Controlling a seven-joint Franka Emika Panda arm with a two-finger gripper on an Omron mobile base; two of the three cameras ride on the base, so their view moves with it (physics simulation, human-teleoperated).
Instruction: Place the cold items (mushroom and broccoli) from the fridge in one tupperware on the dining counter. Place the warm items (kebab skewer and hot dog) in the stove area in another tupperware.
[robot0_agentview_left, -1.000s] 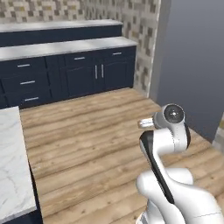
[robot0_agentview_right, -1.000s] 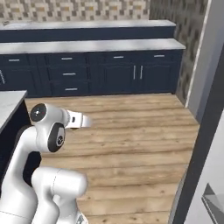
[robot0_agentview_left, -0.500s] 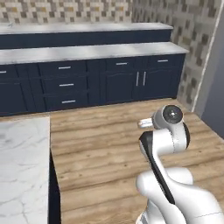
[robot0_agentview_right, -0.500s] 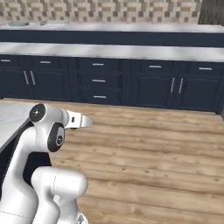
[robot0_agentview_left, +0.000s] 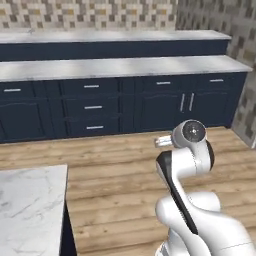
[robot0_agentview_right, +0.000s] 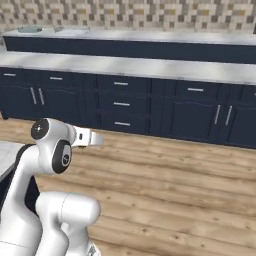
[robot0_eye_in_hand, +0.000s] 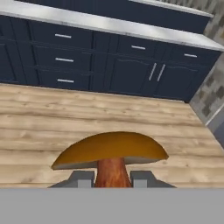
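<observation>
A mushroom (robot0_eye_in_hand: 110, 152) with a wide orange-brown cap and a reddish stem sits at the bottom of the hand view. My gripper (robot0_eye_in_hand: 111, 178) is shut on its stem, one finger on each side. The hand is held above the wooden floor, facing the dark blue cabinets. In the base views my white arm (robot0_agentview_left: 186, 159) is folded up close to the base. The broccoli, kebab skewer and hot dog are out of view, but tupperware shows on the raised shelf.
A long run of dark blue cabinets (robot0_agentview_left: 95, 107) with a grey counter top (robot0_agentview_left: 115, 66) and a raised shelf lines the far wall. A white marble counter corner (robot0_agentview_left: 30, 210) stands at the lower left. Wooden floor (robot0_agentview_right: 175, 190) lies between. A tiled wall (robot0_agentview_left: 220, 20) closes the right side.
The base has turned, so the whole scene has slid: the grey fridge side has left the views and the cabinet run now fills the far wall. The arm's pose and the grip are unchanged.
</observation>
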